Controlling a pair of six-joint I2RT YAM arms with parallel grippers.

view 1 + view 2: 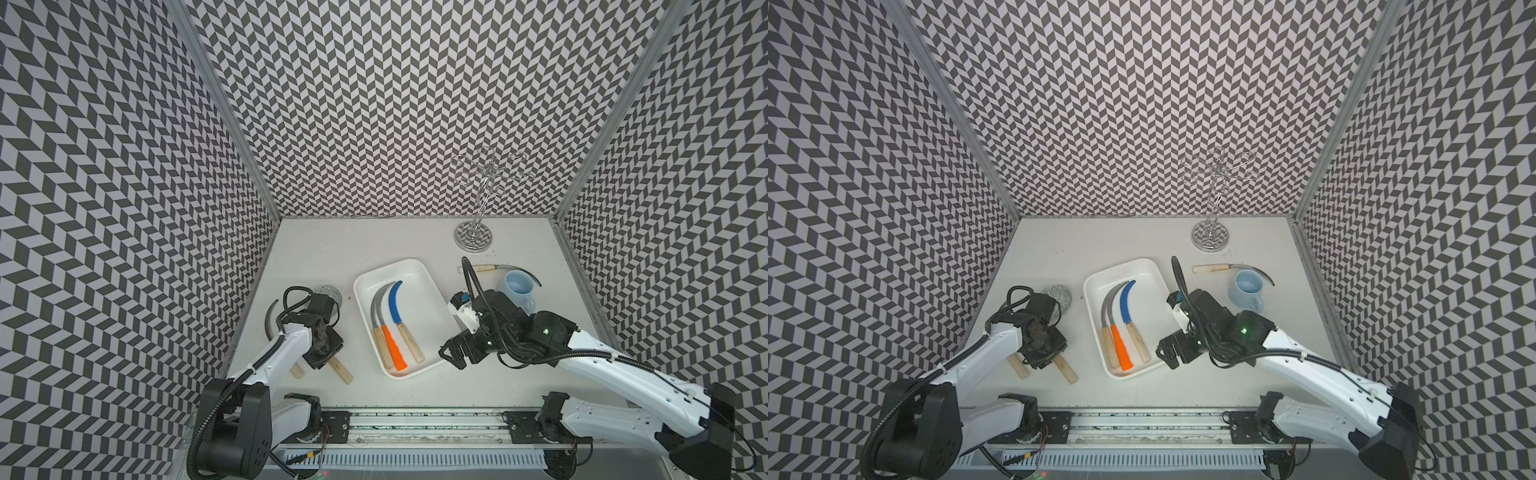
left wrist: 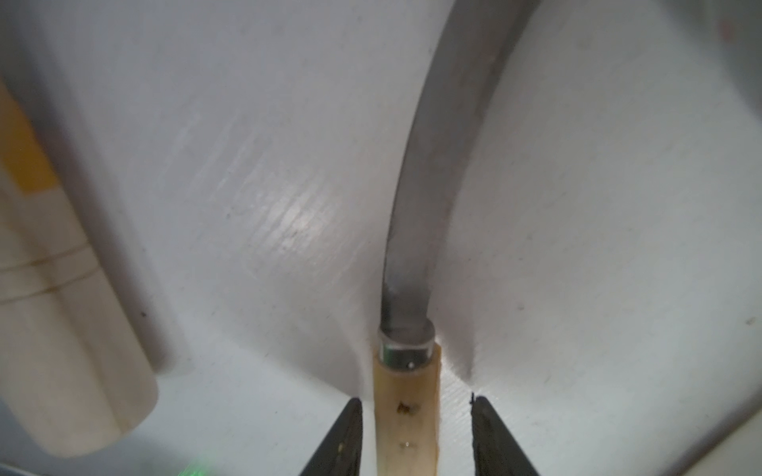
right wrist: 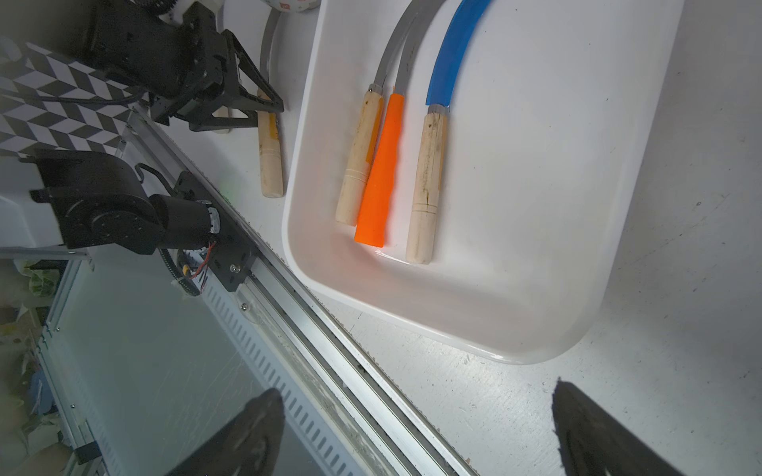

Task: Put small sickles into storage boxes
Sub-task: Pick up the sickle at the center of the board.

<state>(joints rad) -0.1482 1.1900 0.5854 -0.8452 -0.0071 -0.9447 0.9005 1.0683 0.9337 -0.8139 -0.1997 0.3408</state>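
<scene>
The white storage box point(image 1: 426, 297) point(image 3: 536, 206) lies mid-table. Three small sickles rest side by side in it: two pale wooden handles point(image 1: 380, 347), an orange handle point(image 1: 395, 351) between them, and a blue blade point(image 1: 395, 299). My left gripper point(image 2: 415, 399) point(image 1: 322, 356) is down on the table left of the box. It is open, its jaws astride a wooden sickle handle point(image 2: 406, 416), and a gap shows on one side. A second handle point(image 2: 62, 329) lies beside it. My right gripper point(image 1: 451, 353) point(image 3: 416, 387) hangs wide open and holds nothing, by the box's near right corner.
Another sickle point(image 1: 482, 269) lies at the far right, its blade curving behind a light blue mug point(image 1: 517, 289). A patterned grey bowl point(image 1: 330, 293) sits partly hidden behind my left arm. A chrome wire stand point(image 1: 473, 239) stands at the back. A metal rail point(image 1: 415, 419) borders the front edge.
</scene>
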